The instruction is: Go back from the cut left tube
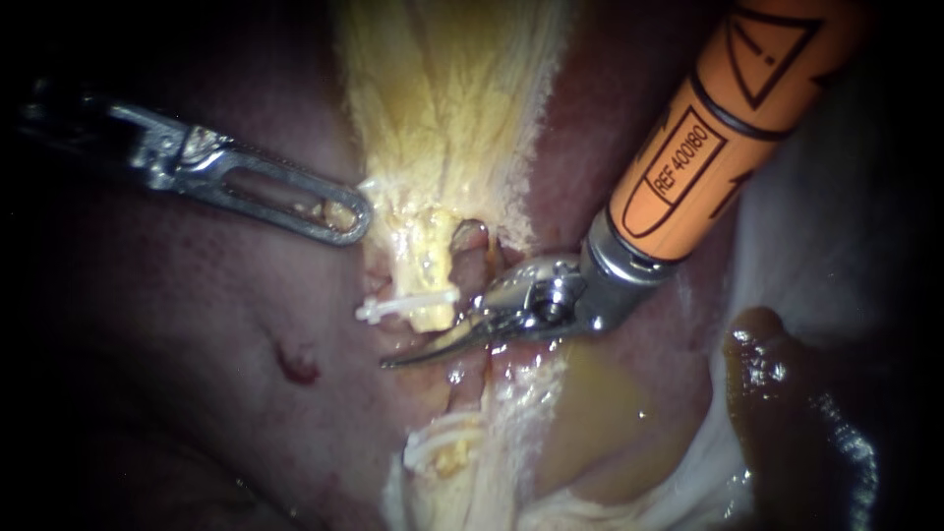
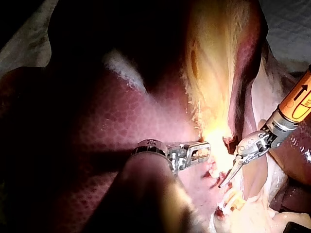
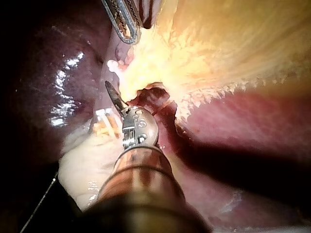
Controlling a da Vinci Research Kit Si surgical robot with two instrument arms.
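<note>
The right instrument [image 1: 408, 356], blades closed and empty, is seen lying across the gap between the cut tube's [image 1: 425, 275] clipped ends.

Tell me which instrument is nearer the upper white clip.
Right. The right instrument lies just below the upper white clip; the left instrument sits farther, up-left.

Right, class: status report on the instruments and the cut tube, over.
Left silver slotted claw shut on yellow tissue. Right orange-shafted curved-blade claw shut, beside white-clipped cut yellow tube. Withdrawal path looks clear.
</note>
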